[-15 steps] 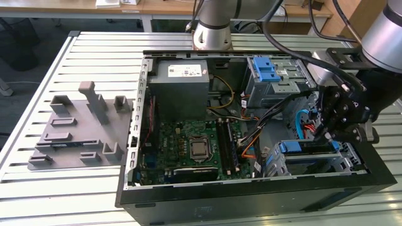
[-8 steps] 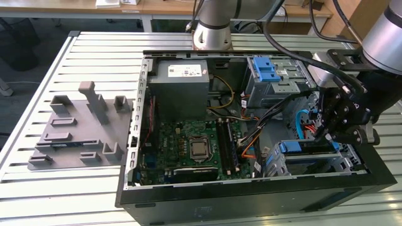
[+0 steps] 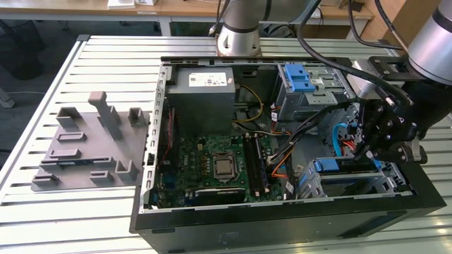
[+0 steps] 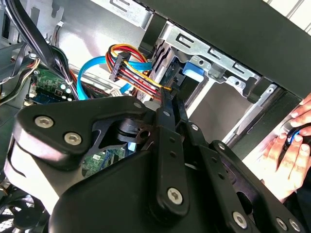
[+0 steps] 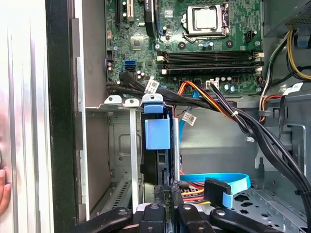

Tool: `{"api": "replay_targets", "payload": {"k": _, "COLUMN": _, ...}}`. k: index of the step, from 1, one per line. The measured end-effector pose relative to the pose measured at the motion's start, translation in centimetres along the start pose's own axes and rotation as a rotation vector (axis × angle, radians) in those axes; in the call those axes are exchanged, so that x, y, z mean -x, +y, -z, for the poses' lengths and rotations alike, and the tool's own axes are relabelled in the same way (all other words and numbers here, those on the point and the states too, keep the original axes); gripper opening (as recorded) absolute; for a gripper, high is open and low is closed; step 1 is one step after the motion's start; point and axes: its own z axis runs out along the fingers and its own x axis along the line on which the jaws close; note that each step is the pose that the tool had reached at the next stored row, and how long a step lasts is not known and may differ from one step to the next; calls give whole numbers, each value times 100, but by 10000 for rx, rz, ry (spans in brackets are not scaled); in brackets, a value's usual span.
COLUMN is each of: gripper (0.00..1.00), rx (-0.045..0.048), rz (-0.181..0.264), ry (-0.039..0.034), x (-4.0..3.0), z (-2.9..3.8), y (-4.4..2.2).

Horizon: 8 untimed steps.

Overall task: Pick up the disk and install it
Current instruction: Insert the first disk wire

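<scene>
Slatted bench [image 3: 92, 63], open PC case [image 3: 211, 225]; gripper [image 3: 373, 153] above disk [image 3: 346, 172] in bay.

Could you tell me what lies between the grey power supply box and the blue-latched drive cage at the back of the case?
In the exterior view, a loose bundle of cables hangs between the power supply and the drive cage.

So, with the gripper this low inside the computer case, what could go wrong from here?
Two risks, as a judgement:
1. Loose cables cross the space beside the drive cage. The gripper could catch or pull one.
2. The disk stands edge-on in the cage, the gripper right at it. If it sits crooked, pushing may jam its blue rails.
</scene>
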Motion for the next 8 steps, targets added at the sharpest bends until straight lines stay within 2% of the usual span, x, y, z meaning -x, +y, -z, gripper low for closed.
{"api": "replay_targets", "payload": {"k": 8, "gripper": 16, "rx": 13, "rz": 1, "ry": 0, "x": 1, "z": -9, "y": -11}}
